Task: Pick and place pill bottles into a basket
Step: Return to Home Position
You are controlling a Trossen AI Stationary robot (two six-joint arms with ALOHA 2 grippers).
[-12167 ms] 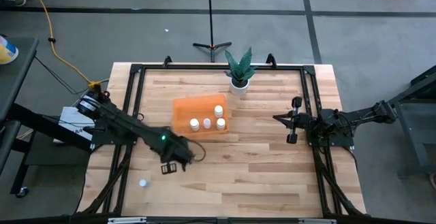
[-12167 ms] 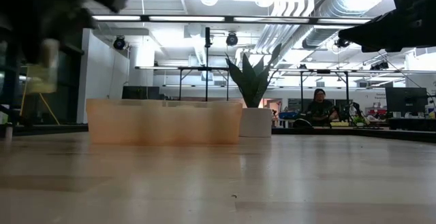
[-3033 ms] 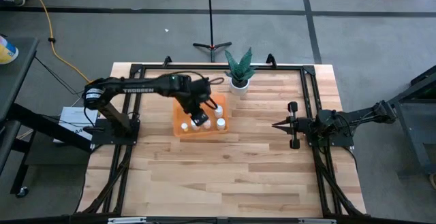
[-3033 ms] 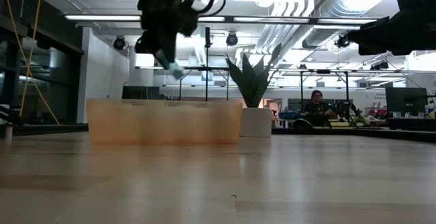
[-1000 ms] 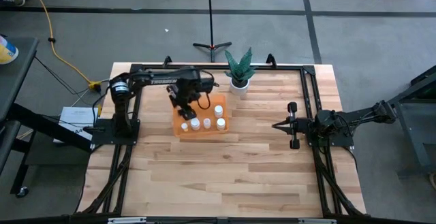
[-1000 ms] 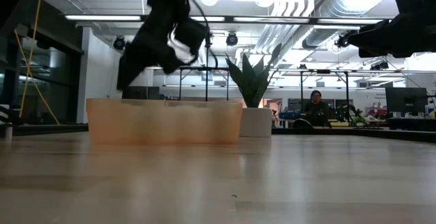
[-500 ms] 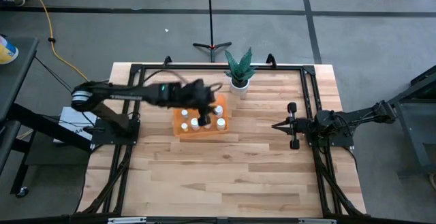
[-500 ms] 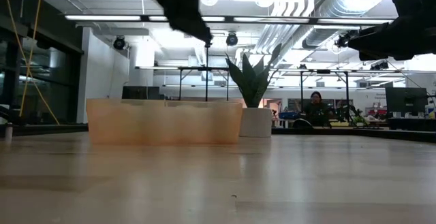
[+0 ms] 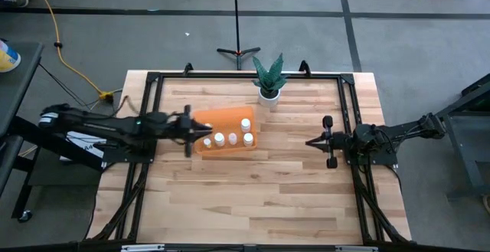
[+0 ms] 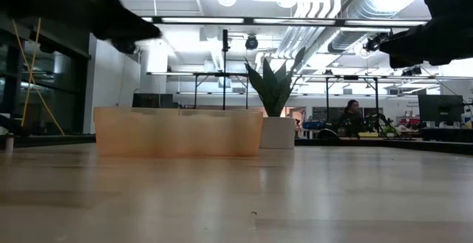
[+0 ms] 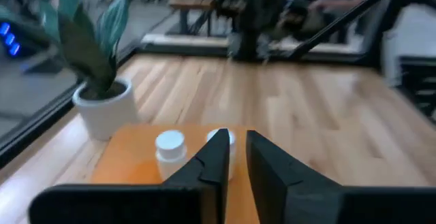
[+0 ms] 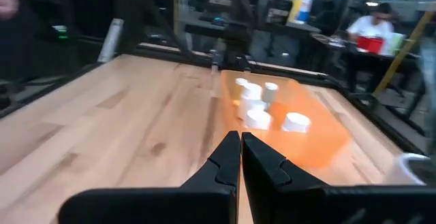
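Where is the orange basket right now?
In the high view, the basket sits slightly left of the table's centre, toward the far edge, just beside the white plant pot, with the left gripper near its left wall.

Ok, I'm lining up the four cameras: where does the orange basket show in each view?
High view: basket left of table centre, white plant pot just off its corner.
Low view: basket left of centre, pot at its right end.
Left wrist view: basket close, directly ahead.
Right wrist view: basket farther off, across the table.
Shared landmark: the pot.
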